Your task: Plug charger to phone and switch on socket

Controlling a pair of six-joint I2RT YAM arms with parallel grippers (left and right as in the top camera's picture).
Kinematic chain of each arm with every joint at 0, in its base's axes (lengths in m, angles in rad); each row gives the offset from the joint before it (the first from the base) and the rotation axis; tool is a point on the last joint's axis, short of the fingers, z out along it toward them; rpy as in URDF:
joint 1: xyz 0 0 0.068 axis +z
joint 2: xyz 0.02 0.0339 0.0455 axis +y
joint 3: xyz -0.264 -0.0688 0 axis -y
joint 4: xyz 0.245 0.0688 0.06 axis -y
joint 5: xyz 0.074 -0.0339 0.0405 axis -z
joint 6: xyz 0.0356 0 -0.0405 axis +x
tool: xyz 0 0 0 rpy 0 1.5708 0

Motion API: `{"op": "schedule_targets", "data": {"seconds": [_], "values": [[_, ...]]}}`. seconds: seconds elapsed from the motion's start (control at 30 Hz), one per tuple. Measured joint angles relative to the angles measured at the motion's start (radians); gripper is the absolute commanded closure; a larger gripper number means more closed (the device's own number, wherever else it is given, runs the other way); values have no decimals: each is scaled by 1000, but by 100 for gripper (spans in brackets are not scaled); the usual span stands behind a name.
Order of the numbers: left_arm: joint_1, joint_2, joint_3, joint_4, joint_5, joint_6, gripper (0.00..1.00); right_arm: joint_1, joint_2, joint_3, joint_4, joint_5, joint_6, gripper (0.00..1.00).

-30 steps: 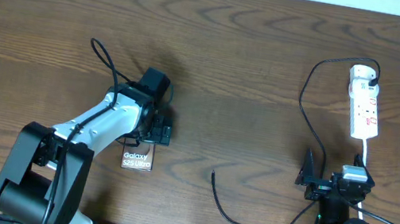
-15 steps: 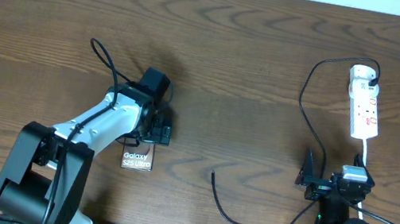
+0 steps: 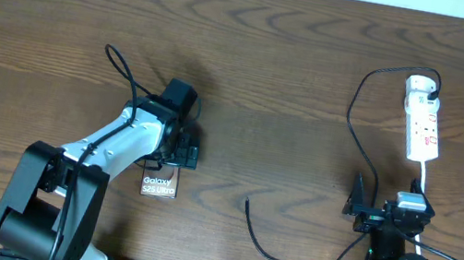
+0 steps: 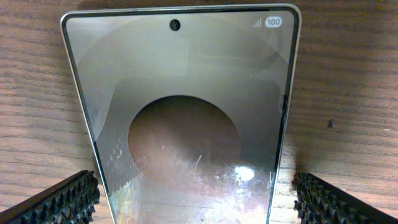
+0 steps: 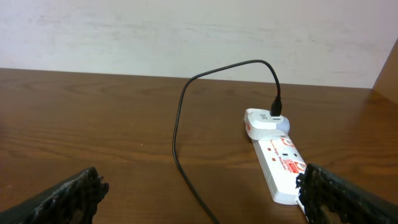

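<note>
The phone [image 3: 159,185], a bronze-brown slab with white "Galaxy" lettering, lies flat on the wooden table; its glossy screen fills the left wrist view [image 4: 186,124]. My left gripper [image 3: 179,157] is open and low over the phone's far end, with one finger [image 4: 68,199] on each side of the phone and a gap at both. The charger cable [image 3: 352,121] runs from a white adapter [image 3: 419,85] on the socket [image 3: 423,123] to its free plug tip [image 3: 246,203] on the table. My right gripper [image 3: 358,206] is open and empty, with the cable [image 5: 183,155] ahead of it and the socket [image 5: 280,163] near its right finger.
The white power-strip cord [image 3: 426,184] runs down past the right arm's base. The left arm's thicker black cable [image 3: 120,70] loops over the table. A pale wall [image 5: 186,31] stands behind the table's far edge.
</note>
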State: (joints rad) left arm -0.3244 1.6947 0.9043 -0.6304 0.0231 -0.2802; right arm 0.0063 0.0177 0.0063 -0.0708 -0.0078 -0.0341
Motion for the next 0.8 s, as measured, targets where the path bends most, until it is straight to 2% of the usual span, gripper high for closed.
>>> {"op": "schedule_targets", "data": {"seconds": [0.8], "values": [[0,3,-8,13,4,0,1,0,0,0,0,0,0,1]]}}
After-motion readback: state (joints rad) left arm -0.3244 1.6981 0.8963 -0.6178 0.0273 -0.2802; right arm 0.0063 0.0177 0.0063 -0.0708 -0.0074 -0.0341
